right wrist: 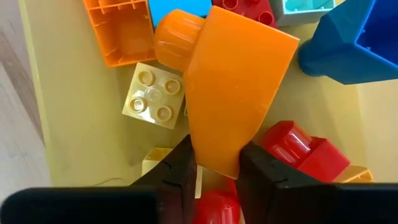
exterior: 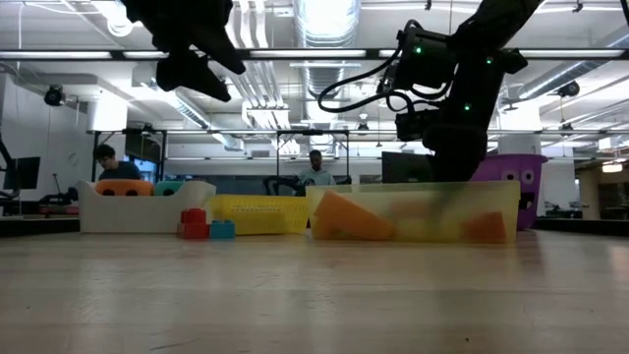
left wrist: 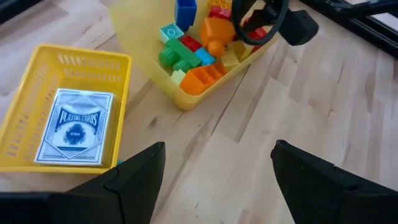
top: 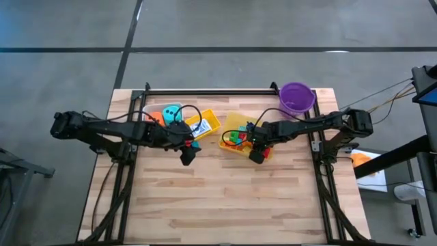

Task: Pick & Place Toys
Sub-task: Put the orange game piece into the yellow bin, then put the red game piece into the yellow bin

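Left gripper (top: 188, 154): raised above the bare wood just in front of the yellow basket (top: 213, 121); its fingers (left wrist: 134, 174) stand spread apart with nothing between them.
Left side of table, high view: a white bin (top: 151, 109) holds the orange die (top: 156, 117) and the teal die (top: 171, 113); the basket sits just beside it.
Card box (left wrist: 76, 127): lies flat in the basket, long axis running along the basket's longer side. Only the left wrist view shows its blue-white face and lettering.
Low view: a red brick (exterior: 194, 223) and a small blue brick (exterior: 222, 229) sit on the wood, touching, in front of the basket.
Clear yellowish bin (top: 237, 121): near table centre, filled with mixed bricks.
Right gripper (right wrist: 217, 168): reaches down inside that bin, jaws clenched on the narrow end of an orange wedge-shaped piece (right wrist: 233, 93).
Orange piece, axis: in the right wrist view its long axis runs away from the fingers, broad end farthest, with a ribbed orange knob (right wrist: 177, 40) at its side.
Around it, right wrist view: a pale yellow four-stud brick (right wrist: 153, 94), a hollow orange brick (right wrist: 119, 29), a red brick (right wrist: 298, 149) and a blue piece (right wrist: 354, 40).
Purple bucket (top: 297, 97): far right corner of the table, behind the right arm.
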